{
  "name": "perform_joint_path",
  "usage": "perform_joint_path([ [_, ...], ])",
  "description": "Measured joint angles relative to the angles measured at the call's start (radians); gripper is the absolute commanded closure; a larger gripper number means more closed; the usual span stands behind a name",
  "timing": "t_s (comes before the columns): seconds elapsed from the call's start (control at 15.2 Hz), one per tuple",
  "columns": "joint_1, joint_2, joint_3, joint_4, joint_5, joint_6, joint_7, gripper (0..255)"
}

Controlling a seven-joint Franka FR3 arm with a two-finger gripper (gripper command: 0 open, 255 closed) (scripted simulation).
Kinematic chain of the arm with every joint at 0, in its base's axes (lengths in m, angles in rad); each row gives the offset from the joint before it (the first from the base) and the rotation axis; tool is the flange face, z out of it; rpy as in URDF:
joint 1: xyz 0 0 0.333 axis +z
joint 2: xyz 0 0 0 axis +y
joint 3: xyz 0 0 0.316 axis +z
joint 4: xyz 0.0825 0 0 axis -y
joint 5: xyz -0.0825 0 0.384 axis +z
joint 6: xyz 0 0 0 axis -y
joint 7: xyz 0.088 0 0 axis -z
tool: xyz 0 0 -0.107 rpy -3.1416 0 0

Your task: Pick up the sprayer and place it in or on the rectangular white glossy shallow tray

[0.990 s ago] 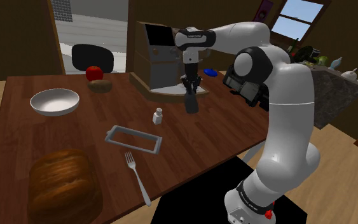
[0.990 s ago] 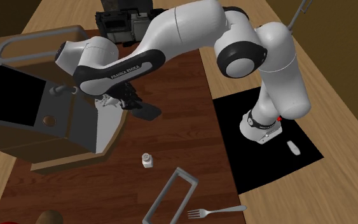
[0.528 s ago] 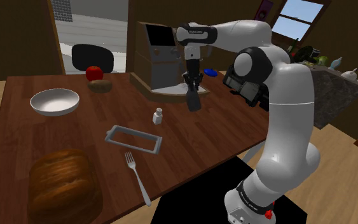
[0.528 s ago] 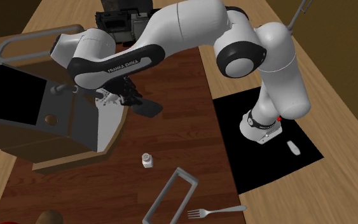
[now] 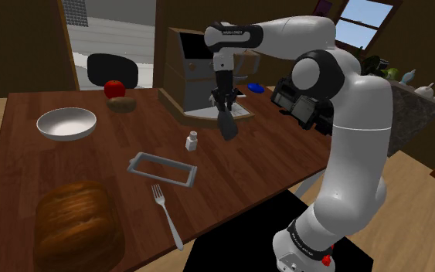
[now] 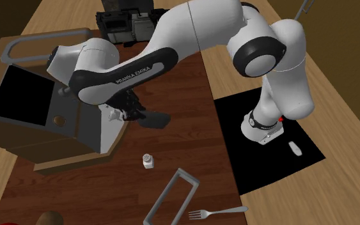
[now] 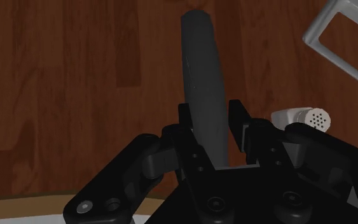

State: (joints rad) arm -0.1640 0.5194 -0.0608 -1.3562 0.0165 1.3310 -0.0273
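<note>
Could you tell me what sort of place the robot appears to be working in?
Most likely a home kitchen or dining area: a wooden table carries a coffee machine, a loaf of bread, a white bowl and a fork.

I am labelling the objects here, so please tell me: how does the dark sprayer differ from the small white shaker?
The sprayer is dark grey; the shaker is white. The sprayer is long and slim; the shaker is short with a holed top. The sprayer hangs tilted in the gripper; the shaker stands upright on the table. Both are single-coloured.
</note>
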Motion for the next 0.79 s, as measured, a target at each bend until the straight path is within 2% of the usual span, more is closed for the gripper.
perform_joint_path([
  [0.4, 0.078, -0.051, 0.042, -0.078, 0.041, 0.032, 0.116, 255],
  [0.79, 0.16, -0.058, 0.088, -0.094, 0.087, 0.052, 0.241, 255],
])
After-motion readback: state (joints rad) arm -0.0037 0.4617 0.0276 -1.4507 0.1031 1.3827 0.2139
